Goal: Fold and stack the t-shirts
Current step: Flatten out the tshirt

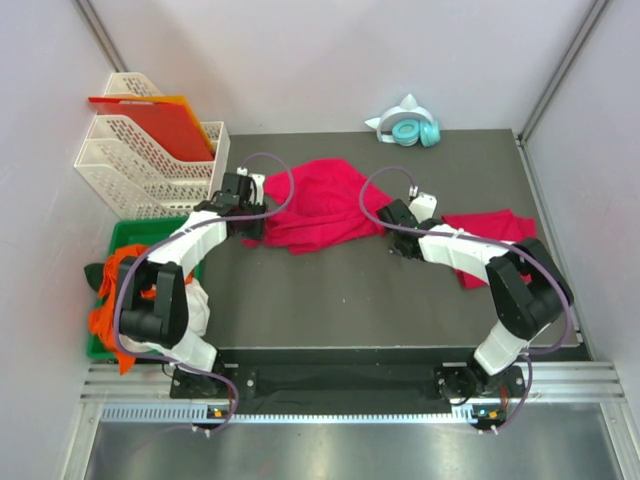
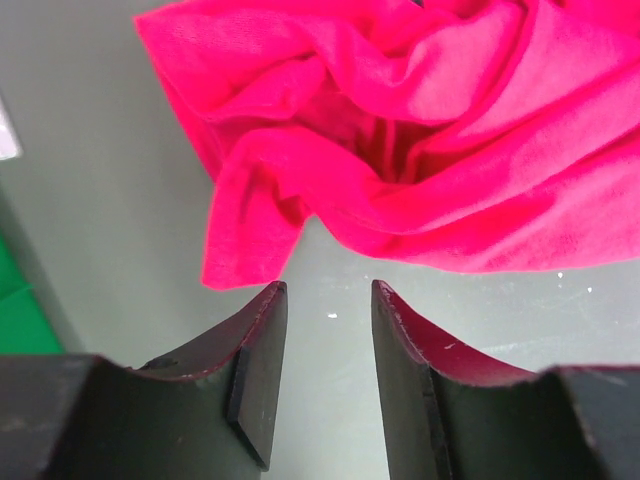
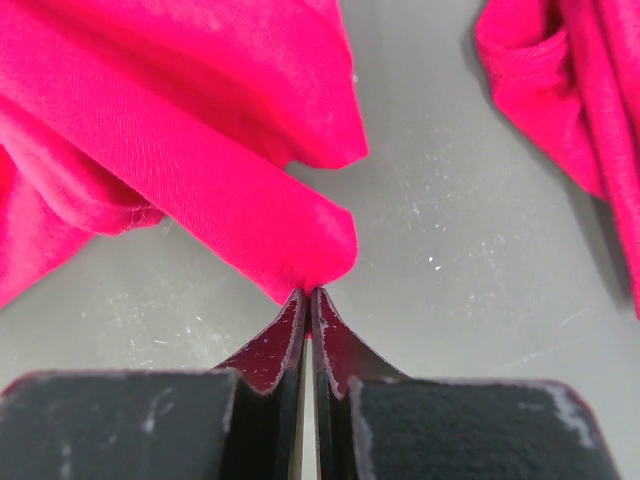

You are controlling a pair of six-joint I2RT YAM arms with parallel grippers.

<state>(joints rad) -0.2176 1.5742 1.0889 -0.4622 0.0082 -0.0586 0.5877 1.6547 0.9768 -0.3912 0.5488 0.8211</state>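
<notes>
A crumpled crimson-pink t-shirt (image 1: 322,203) lies at the middle back of the dark mat. A second t-shirt (image 1: 490,240) lies bunched at the right. My left gripper (image 1: 254,232) is open and empty at the first shirt's left edge; in the left wrist view the gripper (image 2: 327,290) sits just short of the shirt's hem (image 2: 250,240). My right gripper (image 1: 392,238) is at the shirt's right edge. In the right wrist view it (image 3: 308,292) is shut on a folded edge of the shirt (image 3: 250,215); the second shirt (image 3: 570,90) shows at upper right.
White perforated file trays (image 1: 150,160) holding stiff red-orange sheets (image 1: 160,120) stand at the back left. A green bin (image 1: 125,240) with orange and white cloth sits at the left. Teal cat-ear headphones (image 1: 410,125) lie at the back.
</notes>
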